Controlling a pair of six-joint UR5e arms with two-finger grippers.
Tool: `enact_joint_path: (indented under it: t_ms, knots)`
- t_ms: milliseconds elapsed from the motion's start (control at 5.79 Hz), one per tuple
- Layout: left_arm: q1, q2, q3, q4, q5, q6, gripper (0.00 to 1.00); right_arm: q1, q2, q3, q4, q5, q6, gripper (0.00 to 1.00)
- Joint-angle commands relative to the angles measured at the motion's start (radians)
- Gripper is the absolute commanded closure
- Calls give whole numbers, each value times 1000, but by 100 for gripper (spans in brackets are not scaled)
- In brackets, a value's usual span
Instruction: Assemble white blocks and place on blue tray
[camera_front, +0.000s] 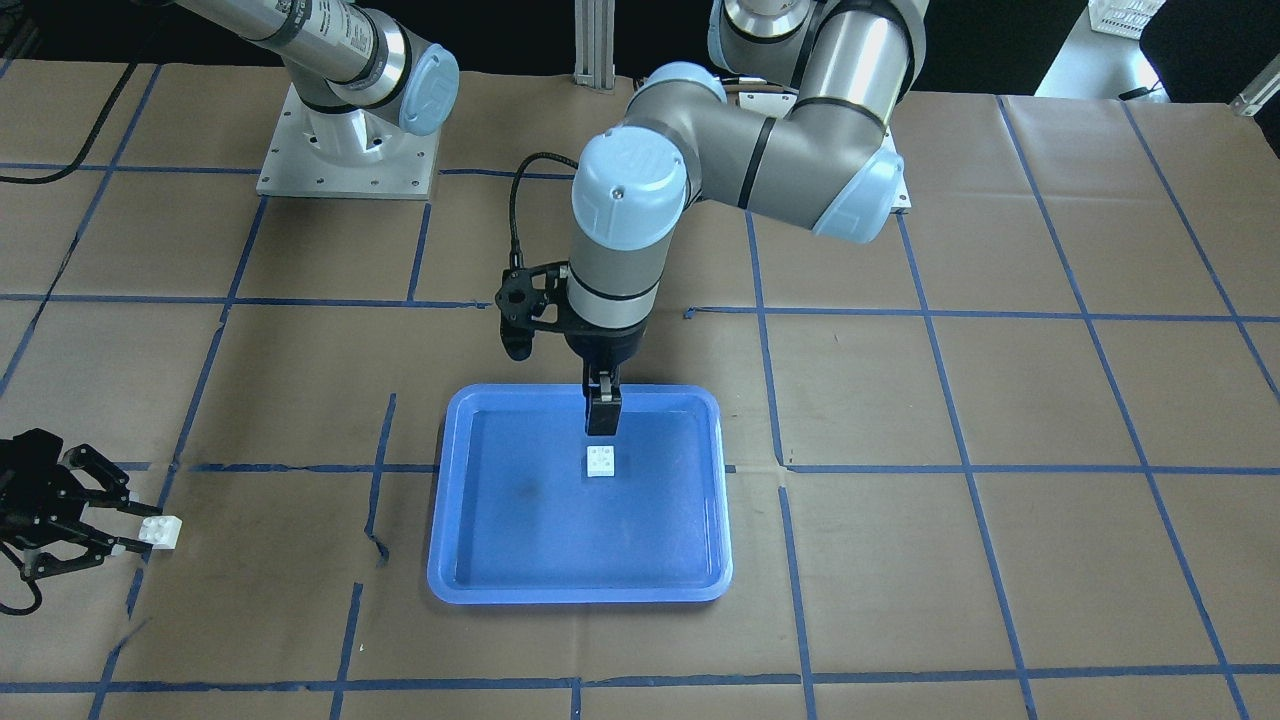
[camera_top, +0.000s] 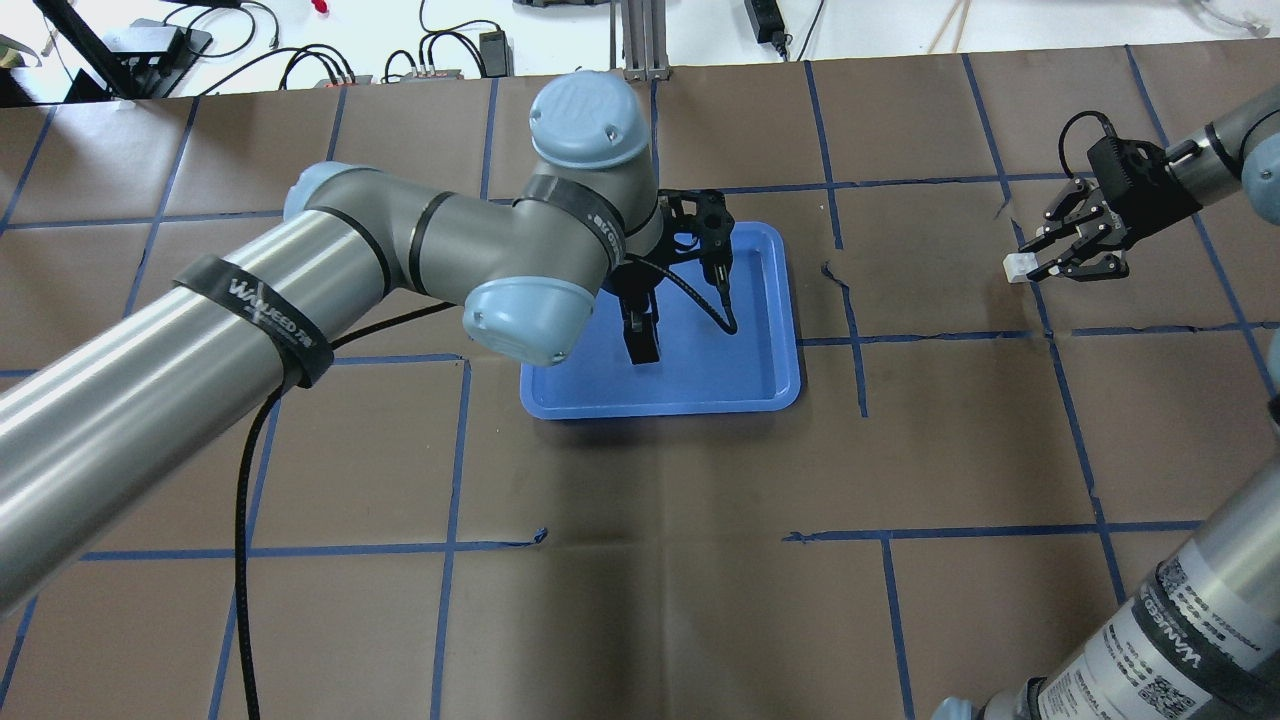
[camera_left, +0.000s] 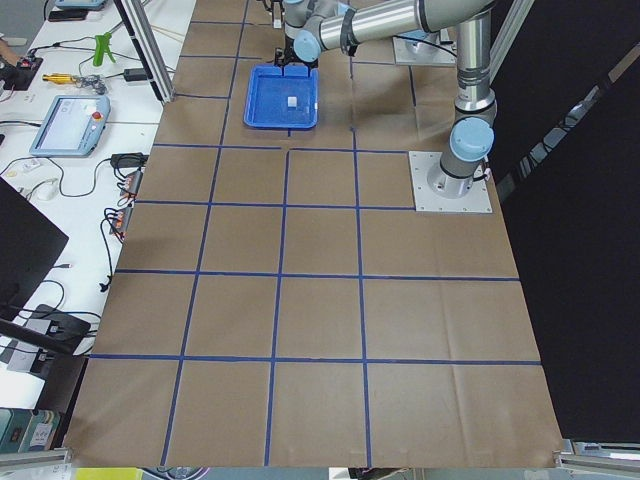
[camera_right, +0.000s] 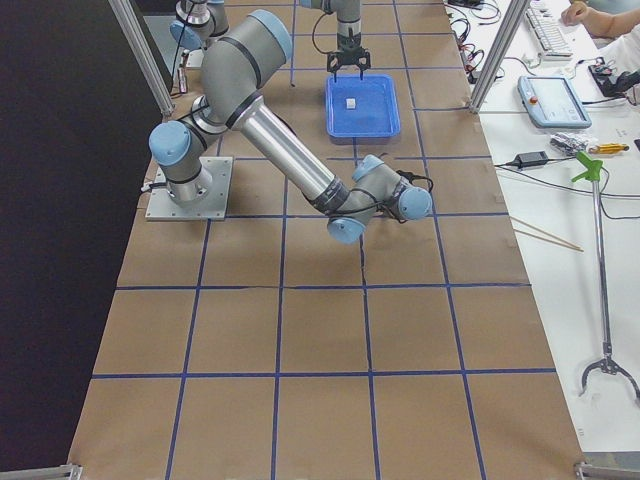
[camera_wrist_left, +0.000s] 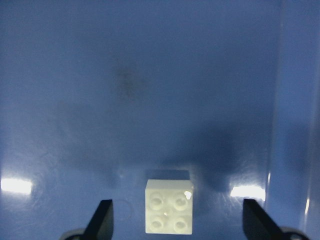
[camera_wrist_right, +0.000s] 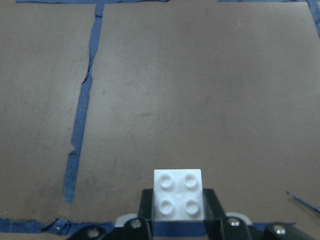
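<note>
Brown-papered desk (camera_front: 900, 400), taped in blue: one block (camera_front: 601, 461) is seen studs-up on the tray (camera_front: 578, 596), just below the spread left hand (camera_front: 603, 428); the other block (camera_front: 161, 531) is pinched by the right hand (camera_front: 130, 531), well apart toward the robot's right.

Front cam looks steeply down from across table (camera_front: 1000, 400); overhead looks fwd from behind; both share blue tray (camera_front: 540, 530). Side cams far, wrist cams close.

we find bare blue tray (camera_front: 560, 540) floor from three to nine o'clock of the white block (camera_front: 601, 461), left gripper (camera_front: 603, 425) crowding twelve
</note>
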Motion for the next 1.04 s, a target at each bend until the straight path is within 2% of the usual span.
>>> enact_joint_path:
  t_ms: [0,173,346,519,691,864]
  knots:
    - [9,119,150,-362,-2,-1,1,33,-82,-10,31,5,10,64]
    - [35,165,166,-444,-5,-2,1,68,-119,-7,92,8,13,64]
    - [33,214,139,-439,4,-20,1,124,-148,8,123,20,54,64]
    - [38,219,122,-448,16,-77,1,192,-183,61,121,43,103,64]
    - [58,225,91,-433,15,-124,1,255,-200,129,75,128,164,64]
    - [140,242,70,-431,27,-406,1,316,-205,190,-47,159,260,64]
